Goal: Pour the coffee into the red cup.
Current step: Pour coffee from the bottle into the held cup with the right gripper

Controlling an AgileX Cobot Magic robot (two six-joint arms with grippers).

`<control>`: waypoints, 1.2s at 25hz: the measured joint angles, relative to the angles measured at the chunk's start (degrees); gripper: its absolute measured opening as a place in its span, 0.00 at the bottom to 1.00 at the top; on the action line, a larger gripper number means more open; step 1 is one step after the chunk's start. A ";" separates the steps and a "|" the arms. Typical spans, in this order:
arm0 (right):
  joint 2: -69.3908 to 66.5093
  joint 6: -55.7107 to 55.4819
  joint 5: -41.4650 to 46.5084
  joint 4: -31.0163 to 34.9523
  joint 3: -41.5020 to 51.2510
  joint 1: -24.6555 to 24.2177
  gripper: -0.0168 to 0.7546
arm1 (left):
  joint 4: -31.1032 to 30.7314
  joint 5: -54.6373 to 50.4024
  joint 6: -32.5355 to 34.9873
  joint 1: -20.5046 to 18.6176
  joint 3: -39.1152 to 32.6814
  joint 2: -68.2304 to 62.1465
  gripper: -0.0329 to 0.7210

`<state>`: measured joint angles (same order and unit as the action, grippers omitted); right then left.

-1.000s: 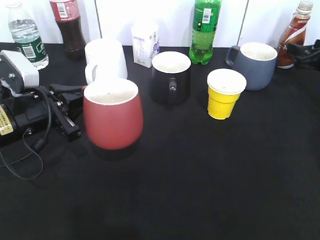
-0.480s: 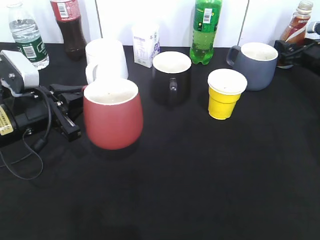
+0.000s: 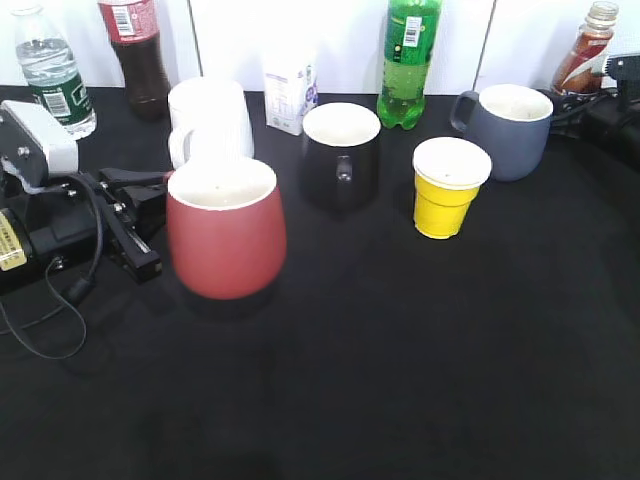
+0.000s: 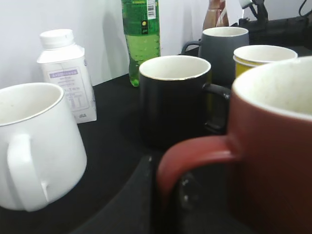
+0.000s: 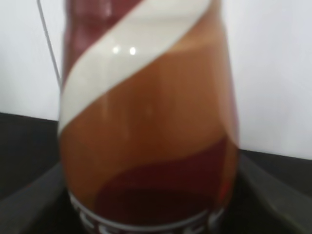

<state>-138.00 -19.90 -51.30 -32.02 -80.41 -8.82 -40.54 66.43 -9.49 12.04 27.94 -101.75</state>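
The red cup (image 3: 225,240) is held above the black table at front left; it also fills the right of the left wrist view (image 4: 273,161). My left gripper (image 3: 150,205) is shut on its loop handle, with one finger (image 4: 146,195) outside the loop and one inside. The coffee bottle (image 3: 585,55) stands upright at the far back right and fills the right wrist view (image 5: 146,122). My right gripper (image 3: 585,100) is closed on its base, a finger on each side (image 5: 151,195).
A white mug (image 3: 210,115), black mug (image 3: 340,155), yellow paper cup (image 3: 448,190) and grey-blue mug (image 3: 510,130) stand mid-table. A white carton (image 3: 290,90), green bottle (image 3: 408,60), cola bottle (image 3: 135,50) and water bottle (image 3: 50,70) line the back.
My right gripper has moved in from the right edge to the base of the coffee bottle. The left gripper and the red cup have stayed in place.
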 joint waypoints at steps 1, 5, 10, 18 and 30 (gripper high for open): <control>0.48 0.34 0.47 -0.51 0.11 0.00 0.72 | 0.00 0.00 0.00 0.00 0.00 0.00 0.10; 7.74 0.64 3.38 -0.92 3.29 0.00 0.72 | 0.00 0.00 0.00 0.00 0.00 0.00 0.10; 21.54 0.69 4.58 -2.05 12.82 -0.05 0.72 | 0.00 0.00 0.00 0.00 0.00 0.00 0.10; 40.09 -12.90 13.00 -18.30 18.35 10.62 0.72 | -0.44 0.00 0.00 0.00 0.00 0.00 0.10; 40.37 -1.42 17.00 -22.92 18.41 38.57 0.72 | -1.39 0.00 0.00 0.00 0.00 0.00 0.10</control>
<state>-97.63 -21.32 -34.30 -54.94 -62.00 29.75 -41.92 66.43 -9.49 12.04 27.94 -101.75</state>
